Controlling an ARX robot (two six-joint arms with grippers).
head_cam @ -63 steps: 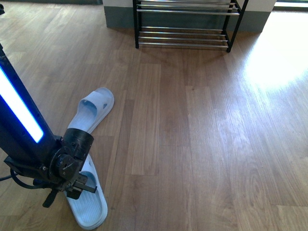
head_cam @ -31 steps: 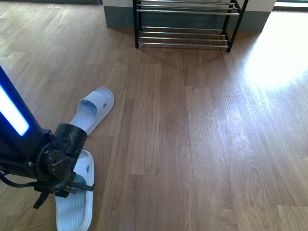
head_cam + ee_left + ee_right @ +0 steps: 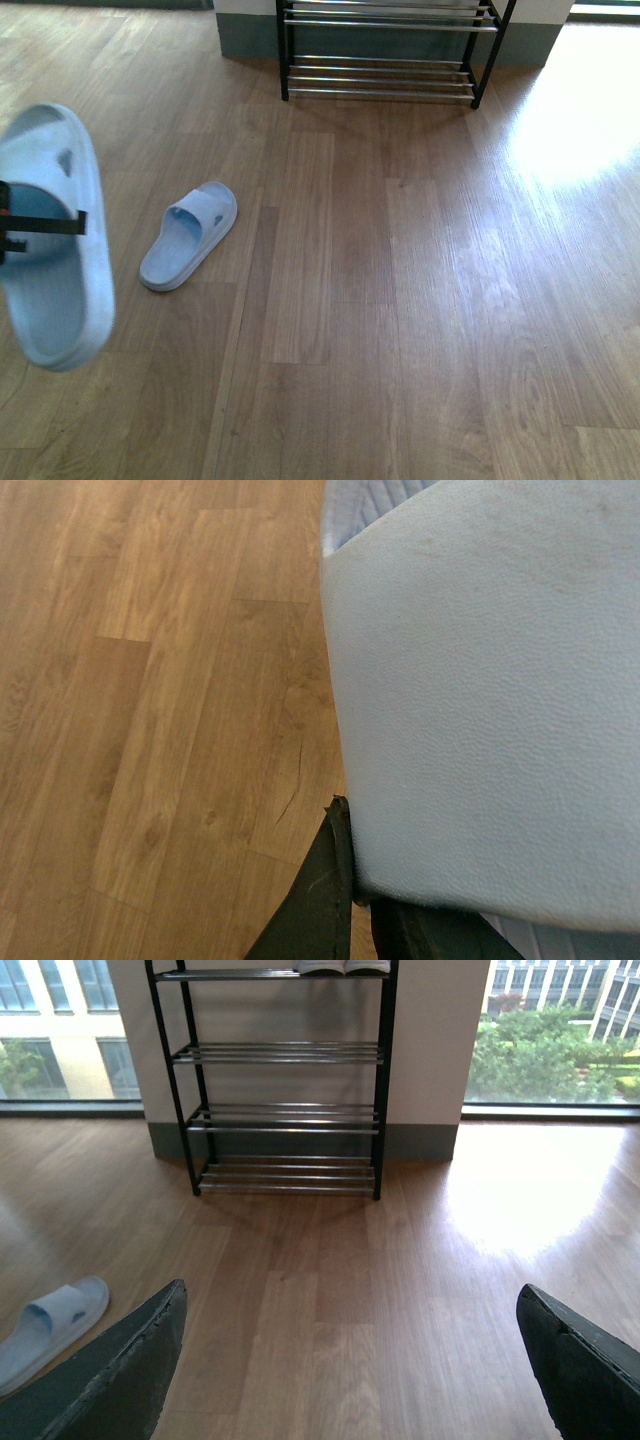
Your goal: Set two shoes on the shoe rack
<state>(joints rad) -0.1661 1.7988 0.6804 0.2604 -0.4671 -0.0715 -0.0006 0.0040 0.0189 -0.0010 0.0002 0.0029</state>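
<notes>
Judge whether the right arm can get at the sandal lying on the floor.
Probably yes: the right gripper is open and empty, and only bare floor lies between it and the sandal.

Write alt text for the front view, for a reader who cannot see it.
A pale blue slide sandal hangs lifted at the left edge, a black gripper finger crossing it. The second sandal lies flat on the wooden floor beyond, and a black-framed shoe rack stands at the top.
</notes>
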